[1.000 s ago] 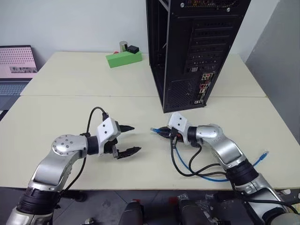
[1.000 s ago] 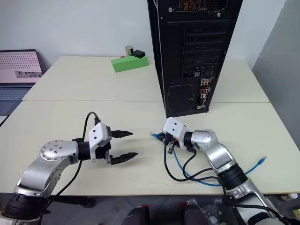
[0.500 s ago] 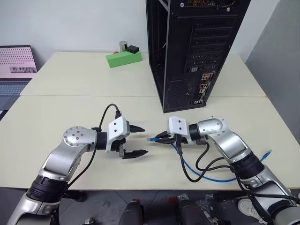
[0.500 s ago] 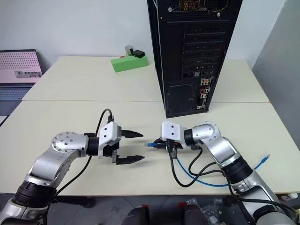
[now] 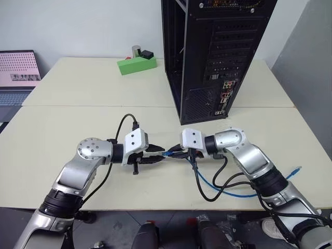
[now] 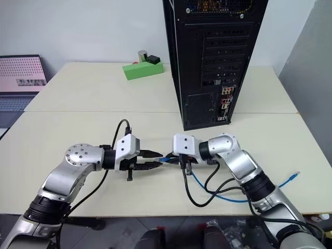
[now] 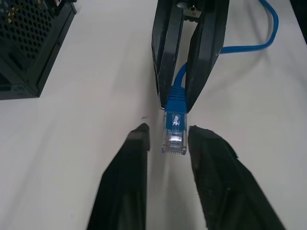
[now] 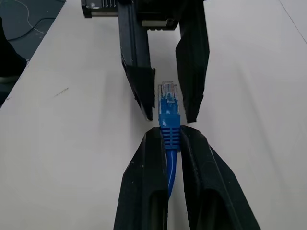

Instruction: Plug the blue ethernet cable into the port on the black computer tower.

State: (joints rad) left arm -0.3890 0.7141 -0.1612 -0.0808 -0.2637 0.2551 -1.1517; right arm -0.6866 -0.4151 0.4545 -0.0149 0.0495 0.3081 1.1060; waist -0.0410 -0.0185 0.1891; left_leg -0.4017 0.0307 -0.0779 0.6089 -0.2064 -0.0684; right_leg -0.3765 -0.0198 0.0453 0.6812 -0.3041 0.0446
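Note:
The black computer tower (image 5: 218, 52) stands at the back of the table, rear side toward me. Its connector panel (image 5: 224, 97) holds the port, too small to single out. My right gripper (image 8: 171, 132) is shut on the blue ethernet cable (image 5: 228, 193) just behind its clear plug (image 8: 168, 98). The plug points at my left gripper (image 7: 169, 130). The left fingers (image 7: 136, 158) flank the plug closely, with a slim gap showing on one side. Both grippers meet tip to tip at mid-table (image 5: 165, 154). The cable's other end (image 5: 295, 170) lies at the right.
A green block (image 5: 136, 64) with small items on it sits at the back, left of the tower. A laptop (image 5: 18, 72) stands at the far left. Black arm cables (image 5: 207, 189) loop on the table beside the blue cable, near the front edge.
My left gripper moved right to the plug and its wide-open fingers closed in around it. My right gripper carried the plug leftward to meet it.

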